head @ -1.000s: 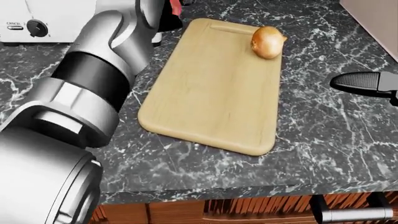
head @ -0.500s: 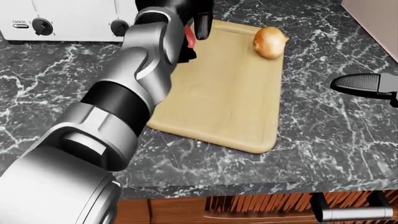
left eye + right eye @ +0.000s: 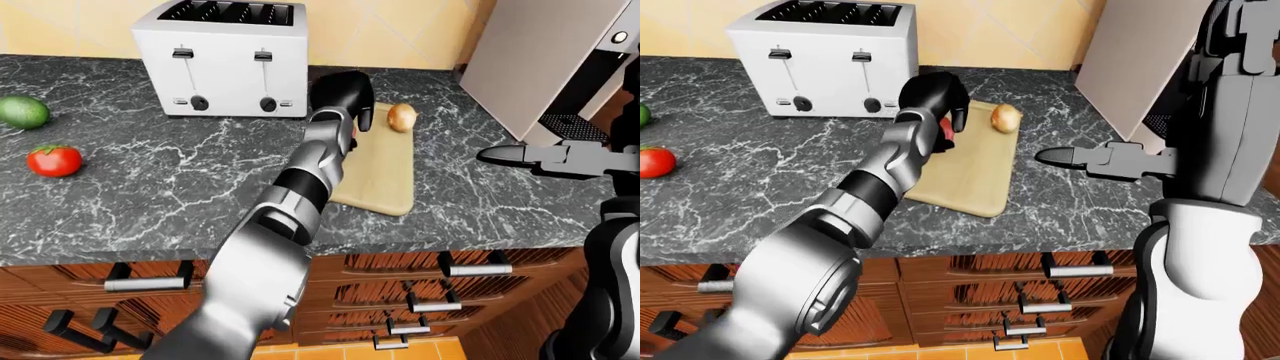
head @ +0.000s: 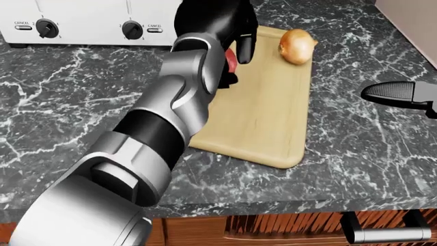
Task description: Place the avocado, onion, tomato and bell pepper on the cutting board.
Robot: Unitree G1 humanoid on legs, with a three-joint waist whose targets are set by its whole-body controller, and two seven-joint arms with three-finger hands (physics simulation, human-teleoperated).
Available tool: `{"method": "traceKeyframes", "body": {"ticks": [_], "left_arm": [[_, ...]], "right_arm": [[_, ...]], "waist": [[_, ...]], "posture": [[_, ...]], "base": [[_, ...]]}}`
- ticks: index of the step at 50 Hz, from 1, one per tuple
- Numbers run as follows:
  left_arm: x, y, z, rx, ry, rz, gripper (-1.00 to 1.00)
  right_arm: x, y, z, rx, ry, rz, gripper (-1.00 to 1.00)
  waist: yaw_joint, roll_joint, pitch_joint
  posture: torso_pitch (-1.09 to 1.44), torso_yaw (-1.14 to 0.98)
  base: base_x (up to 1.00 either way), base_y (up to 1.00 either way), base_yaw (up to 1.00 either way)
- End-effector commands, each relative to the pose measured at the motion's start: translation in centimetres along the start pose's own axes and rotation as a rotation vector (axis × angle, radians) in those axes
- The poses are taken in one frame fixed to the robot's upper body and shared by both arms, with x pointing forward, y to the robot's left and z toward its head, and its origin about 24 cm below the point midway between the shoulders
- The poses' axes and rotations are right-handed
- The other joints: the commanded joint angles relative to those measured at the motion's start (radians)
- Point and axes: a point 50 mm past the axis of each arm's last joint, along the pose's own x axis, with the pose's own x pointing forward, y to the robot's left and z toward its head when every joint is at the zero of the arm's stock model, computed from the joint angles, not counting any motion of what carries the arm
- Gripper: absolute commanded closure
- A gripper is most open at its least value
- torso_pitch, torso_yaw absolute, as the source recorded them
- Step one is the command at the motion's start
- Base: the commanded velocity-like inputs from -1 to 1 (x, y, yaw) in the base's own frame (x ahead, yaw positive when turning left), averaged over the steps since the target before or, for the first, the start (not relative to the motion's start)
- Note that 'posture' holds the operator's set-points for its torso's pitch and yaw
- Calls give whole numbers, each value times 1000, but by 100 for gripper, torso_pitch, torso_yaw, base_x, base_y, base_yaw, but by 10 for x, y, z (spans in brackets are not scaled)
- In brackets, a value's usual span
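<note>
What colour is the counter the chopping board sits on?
The countertop is black with white marble-like veins, clearest in the head view.

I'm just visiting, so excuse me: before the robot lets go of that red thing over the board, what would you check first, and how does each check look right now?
1. Left hand over the cutting board: ok.
2. Fingers closed round the red item: ok, though little of it shows, so whether it is the bell pepper I cannot tell.
3. Bare board below the hand: ok.
4. Onion already on the board and apart from the hand: ok.
5. Right hand off to the side, over the counter: ok.
6. Tomato and avocado on the board: not ok, both lie far left on the counter.
</note>
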Motion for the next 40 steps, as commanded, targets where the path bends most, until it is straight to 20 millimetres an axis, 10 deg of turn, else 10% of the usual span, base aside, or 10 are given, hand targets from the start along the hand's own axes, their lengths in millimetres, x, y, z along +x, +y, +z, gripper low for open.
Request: {"method": "traceKeyframes", "body": {"ticks": [1,40], "left_arm": [[4,25,13,-1,-60,108,100],[-5,-6,9,-66,-69,122,100]], "right_arm": [[1,-4,10,-6,-62,-25,-100],[1,-3,6,-7,-55,-21,-100]], "waist": [[1,-6,-29],[-1,-5,-35]], "posture": [[0,0],[0,0]], "base": [[0,0,0],[0,0,0]]}}
